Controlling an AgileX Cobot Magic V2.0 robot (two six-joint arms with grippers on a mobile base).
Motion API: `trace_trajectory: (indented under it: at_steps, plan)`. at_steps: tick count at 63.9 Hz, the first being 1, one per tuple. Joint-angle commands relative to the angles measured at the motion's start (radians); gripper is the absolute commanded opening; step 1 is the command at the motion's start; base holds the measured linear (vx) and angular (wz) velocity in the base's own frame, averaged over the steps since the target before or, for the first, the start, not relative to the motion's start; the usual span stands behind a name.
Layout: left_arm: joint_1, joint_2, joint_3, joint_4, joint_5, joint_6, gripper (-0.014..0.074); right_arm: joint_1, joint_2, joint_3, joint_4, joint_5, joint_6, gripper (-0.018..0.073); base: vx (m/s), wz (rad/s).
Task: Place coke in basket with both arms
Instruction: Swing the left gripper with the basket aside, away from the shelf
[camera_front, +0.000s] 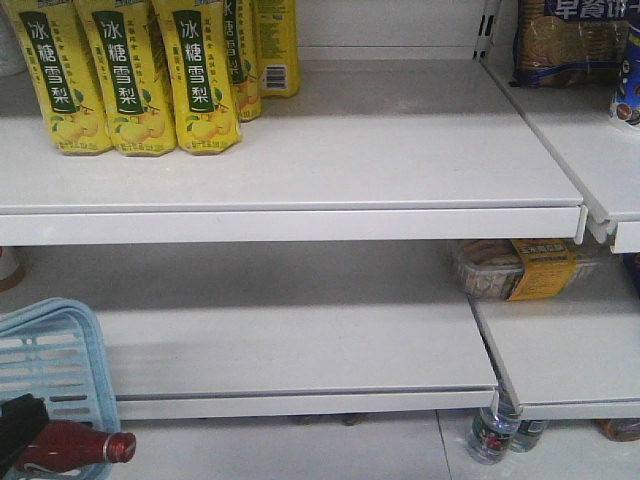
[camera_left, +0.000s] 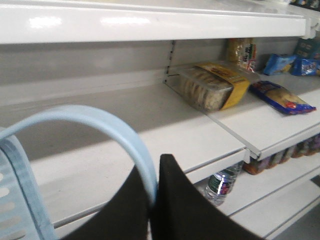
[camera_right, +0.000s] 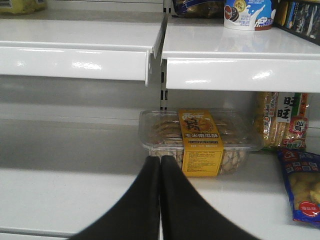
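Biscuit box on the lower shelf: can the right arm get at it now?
Probably yes: the biscuit box lies straight ahead of the right gripper, only bare shelf between. Its fingers are shut and must open first.

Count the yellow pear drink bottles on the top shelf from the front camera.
5: three in front, two behind at right. More may sit out of frame.

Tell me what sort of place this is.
Probably a shop aisle: white retail shelving stocked with yellow packaged drinks, a boxed pack of biscuits, and a blue shopping basket.
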Motion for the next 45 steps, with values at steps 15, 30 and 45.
trace_trajectory:
  at_steps: [15, 30, 45]
  plan:
    - [0.000, -0.025, -0.037, 0.439, -0.131, -0.311, -0.0006, -0.006, 0.012, -0.026, 0.007, -0.076, -0.007, -0.0010, 0.00, 0.00]
    - [0.009, -0.048, -0.008, 0.578, -0.220, -0.410, -0.0006, -0.006, 0.012, -0.026, 0.007, -0.076, -0.007, -0.0010, 0.00, 0.00]
    - [0.116, -0.162, 0.110, 0.581, -0.299, -0.491, -0.0006, -0.006, 0.012, -0.026, 0.007, -0.076, -0.007, -0.0010, 0.00, 0.00]
